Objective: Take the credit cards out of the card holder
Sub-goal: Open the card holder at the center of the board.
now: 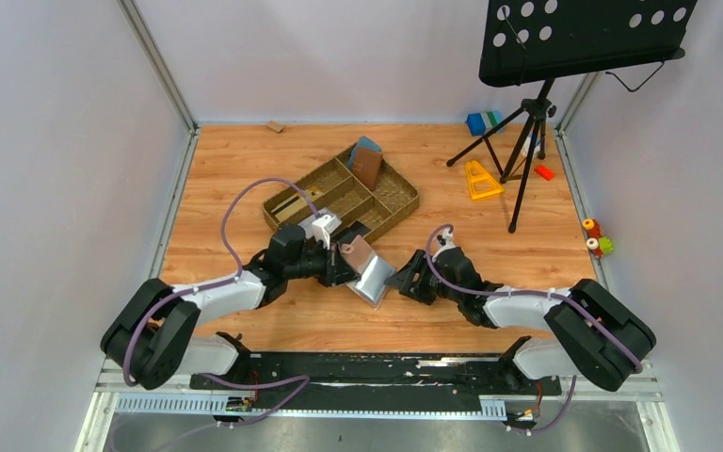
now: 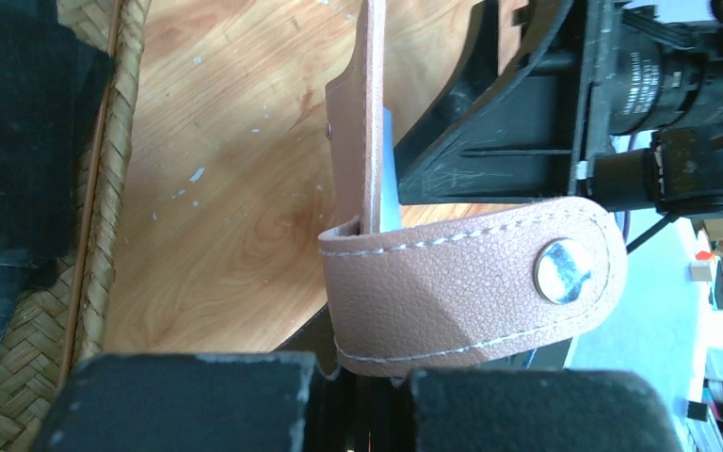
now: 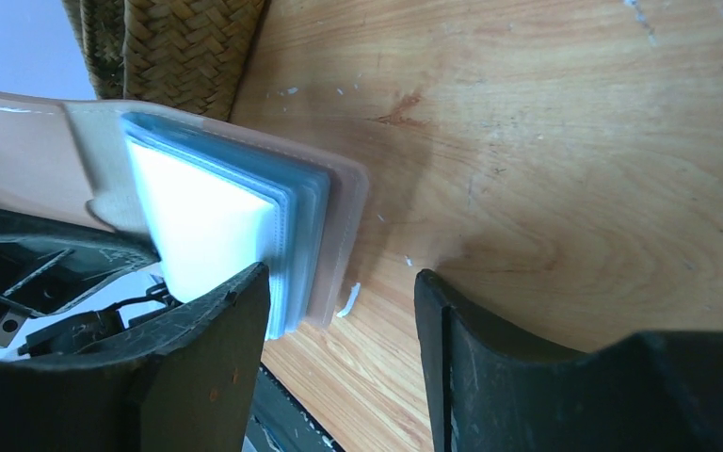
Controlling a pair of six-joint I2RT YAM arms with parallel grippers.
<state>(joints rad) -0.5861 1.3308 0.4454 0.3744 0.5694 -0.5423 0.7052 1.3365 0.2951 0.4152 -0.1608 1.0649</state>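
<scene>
Card holder [image 1: 367, 271] open at mid-surface, just in front of the woven tray [image 1: 403, 201], tilted. Tan cover up, stack of clear sleeves [image 3: 292, 217] fanned at its lower corner. Can't tell if that corner touches the wood. Closing tab [image 2: 452, 282] curls loose, metal snap [image 2: 565, 271] showing.

Bare surface [image 1: 490, 226] lies open to the right and near side; tray rim is close behind.

Small print on a black motor housing, too blurred to read.

Left pincer [image 1: 344, 262] pressed together on the holder's tan cover. Right pincer [image 1: 403, 279] spread, one finger [image 3: 216, 367] just beside the sleeve corner. Both arms reach low and inward, nearly meeting.
</scene>
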